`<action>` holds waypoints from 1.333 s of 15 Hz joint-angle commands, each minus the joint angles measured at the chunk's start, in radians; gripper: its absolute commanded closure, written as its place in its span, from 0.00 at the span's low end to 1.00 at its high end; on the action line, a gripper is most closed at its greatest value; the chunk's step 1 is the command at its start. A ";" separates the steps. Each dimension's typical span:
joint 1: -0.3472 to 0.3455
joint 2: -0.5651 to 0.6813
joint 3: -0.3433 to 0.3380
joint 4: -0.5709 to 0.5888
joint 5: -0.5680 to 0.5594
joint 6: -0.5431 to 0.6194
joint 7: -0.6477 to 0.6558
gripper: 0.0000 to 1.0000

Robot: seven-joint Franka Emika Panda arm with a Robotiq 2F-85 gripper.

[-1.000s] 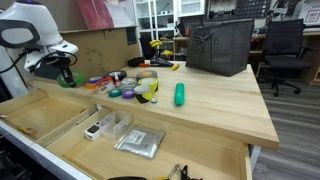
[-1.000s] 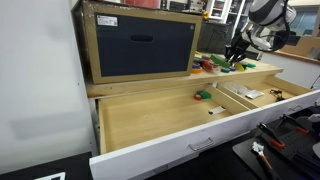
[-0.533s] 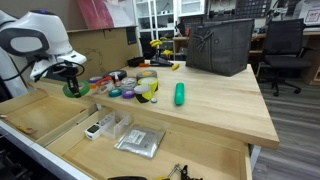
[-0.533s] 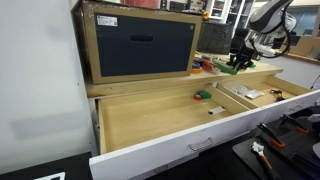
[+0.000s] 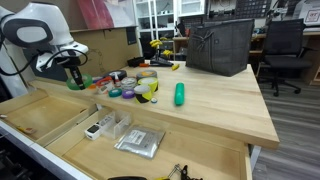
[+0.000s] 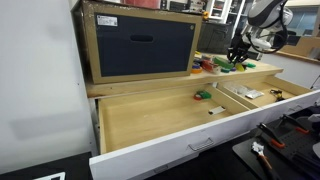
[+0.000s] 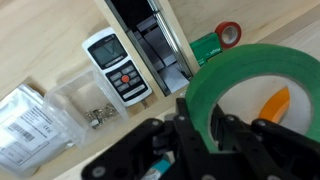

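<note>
A workshop holds a long wooden table (image 5: 215, 105) with open drawers (image 5: 40, 118) along its front. At the table's 9 o'clock end, the gripper (image 5: 74, 82) pinches the wall of a green tape roll (image 7: 262, 58), held off the surface. In the wrist view, a handheld meter (image 7: 118, 65) lies at 10 o'clock from the gripper and a small red roll (image 7: 231, 35) at 1 o'clock.

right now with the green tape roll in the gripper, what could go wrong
1. The gripper pinches only one wall of the green tape roll, so the roll could tilt or slip out.
2. The handheld meter and clear box in the open drawer lie below; a dropped roll might hit them.
</note>
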 commanded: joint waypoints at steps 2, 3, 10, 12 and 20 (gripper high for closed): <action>0.010 0.022 0.019 0.064 0.000 -0.092 0.013 0.94; 0.010 0.028 0.020 0.072 0.000 -0.108 0.014 0.94; 0.005 0.090 0.007 0.123 -0.030 -0.151 0.033 0.94; 0.006 0.107 0.002 0.136 -0.044 -0.154 0.046 0.94; 0.013 0.179 -0.003 0.201 -0.092 -0.188 0.078 0.94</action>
